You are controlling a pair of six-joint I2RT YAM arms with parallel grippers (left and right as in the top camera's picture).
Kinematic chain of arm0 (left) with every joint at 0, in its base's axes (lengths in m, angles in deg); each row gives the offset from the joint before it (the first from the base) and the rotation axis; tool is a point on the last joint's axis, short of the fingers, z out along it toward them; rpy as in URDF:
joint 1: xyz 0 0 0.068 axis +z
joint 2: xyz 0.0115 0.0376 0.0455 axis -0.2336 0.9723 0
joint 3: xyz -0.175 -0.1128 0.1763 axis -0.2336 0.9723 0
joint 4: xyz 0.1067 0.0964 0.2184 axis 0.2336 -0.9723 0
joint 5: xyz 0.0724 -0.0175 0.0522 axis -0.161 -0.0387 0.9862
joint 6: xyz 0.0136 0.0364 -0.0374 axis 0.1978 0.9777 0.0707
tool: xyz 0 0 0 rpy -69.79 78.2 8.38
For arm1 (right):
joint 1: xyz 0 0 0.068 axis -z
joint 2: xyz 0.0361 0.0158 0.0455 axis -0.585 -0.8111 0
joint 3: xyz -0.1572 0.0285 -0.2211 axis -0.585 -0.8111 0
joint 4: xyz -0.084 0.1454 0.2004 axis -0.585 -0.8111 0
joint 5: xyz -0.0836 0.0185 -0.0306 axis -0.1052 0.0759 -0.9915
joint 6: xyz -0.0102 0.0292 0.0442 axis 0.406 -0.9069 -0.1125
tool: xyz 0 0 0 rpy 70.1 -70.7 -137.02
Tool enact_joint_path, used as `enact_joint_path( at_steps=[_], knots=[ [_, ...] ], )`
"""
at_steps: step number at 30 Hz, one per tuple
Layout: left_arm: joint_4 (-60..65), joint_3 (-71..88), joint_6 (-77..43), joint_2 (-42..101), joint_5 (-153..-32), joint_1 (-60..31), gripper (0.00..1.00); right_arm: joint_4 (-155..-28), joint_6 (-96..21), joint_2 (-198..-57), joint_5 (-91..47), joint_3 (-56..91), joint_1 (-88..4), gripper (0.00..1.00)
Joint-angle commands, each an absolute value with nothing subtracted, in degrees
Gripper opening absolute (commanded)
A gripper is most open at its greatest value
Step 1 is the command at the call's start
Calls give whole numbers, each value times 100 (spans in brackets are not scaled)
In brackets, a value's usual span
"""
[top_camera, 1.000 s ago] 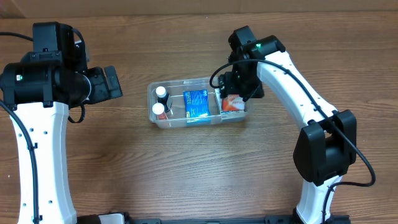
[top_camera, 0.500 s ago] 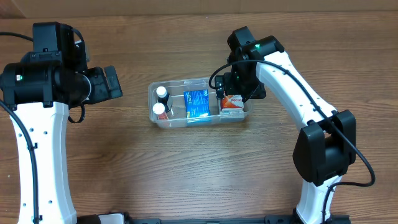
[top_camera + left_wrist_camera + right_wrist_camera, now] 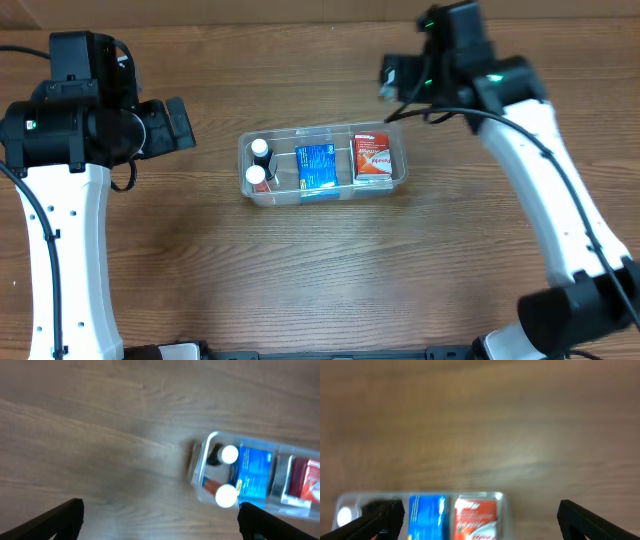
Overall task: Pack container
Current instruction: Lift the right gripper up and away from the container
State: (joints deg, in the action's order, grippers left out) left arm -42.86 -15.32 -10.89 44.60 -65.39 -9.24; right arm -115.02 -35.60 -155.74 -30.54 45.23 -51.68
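Observation:
The clear plastic container (image 3: pixel 243 150) sits mid-table. It holds two white-capped bottles (image 3: pixel 258 163) at its left end, a blue box (image 3: pixel 316 167) in the middle and a red-and-white box (image 3: pixel 373 158) at its right end. My right gripper (image 3: pixel 392 75) is open and empty, raised up and back to the right of the container; its wrist view shows the container (image 3: pixel 497 496) below, blurred. My left gripper (image 3: pixel 178 124) is open and empty, well left of the container (image 3: pixel 199 460).
Bare wooden tabletop (image 3: pixel 330 270) surrounds the container. The two arm columns stand at the left (image 3: pixel 60 250) and right (image 3: pixel 570 240) sides.
My right gripper let go of the red-and-white box inside the container, lifted out and swung up and to the right. The box now lies flat. The left arm barely moved.

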Motion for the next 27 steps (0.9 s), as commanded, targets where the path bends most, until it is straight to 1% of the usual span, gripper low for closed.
enact_joint_path(
  at_steps=[1, 3, 4, 7, 9, 13, 18, 23, 27],
  knots=[
    [-3990, -1518, -1032, 4495, -6765, -902, 100, -11430, -3396, -15448, -3157, 4580, -4729, 100],
    [-3888, -1518, -479, 4502, -7199, -902, 100, -11535, -3394, -15397, -2801, 4580, -4412, 100],
    [-3888, -1518, -394, 4508, -7285, -902, 100, -11633, -3394, -15378, -2628, 4580, -4272, 100],
    [-3953, -1518, -352, 4511, -7333, -902, 100, -12110, -3390, -15343, -2241, 4578, -3889, 100],
    [-4021, -1518, -355, 4508, -7335, -902, 100, -12401, -3368, -15343, -2226, 4578, -3758, 100],
    [-4320, -1518, -350, 4508, -7248, -902, 100, -13028, -3239, -15297, -2302, 4573, -3642, 100],
    [-4602, -1488, -350, 4355, -7097, -948, 100, -13419, -3243, -14984, -2438, 4560, -3653, 100],
    [-4473, -1007, -425, 3601, -6891, -1240, 100, -13452, -3241, -14141, -2442, 4394, -3653, 100],
    [-4126, -54, -549, 2541, -6856, -1481, 100, -13139, -3239, -13028, -2645, 3655, -3653, 100]
  ],
)
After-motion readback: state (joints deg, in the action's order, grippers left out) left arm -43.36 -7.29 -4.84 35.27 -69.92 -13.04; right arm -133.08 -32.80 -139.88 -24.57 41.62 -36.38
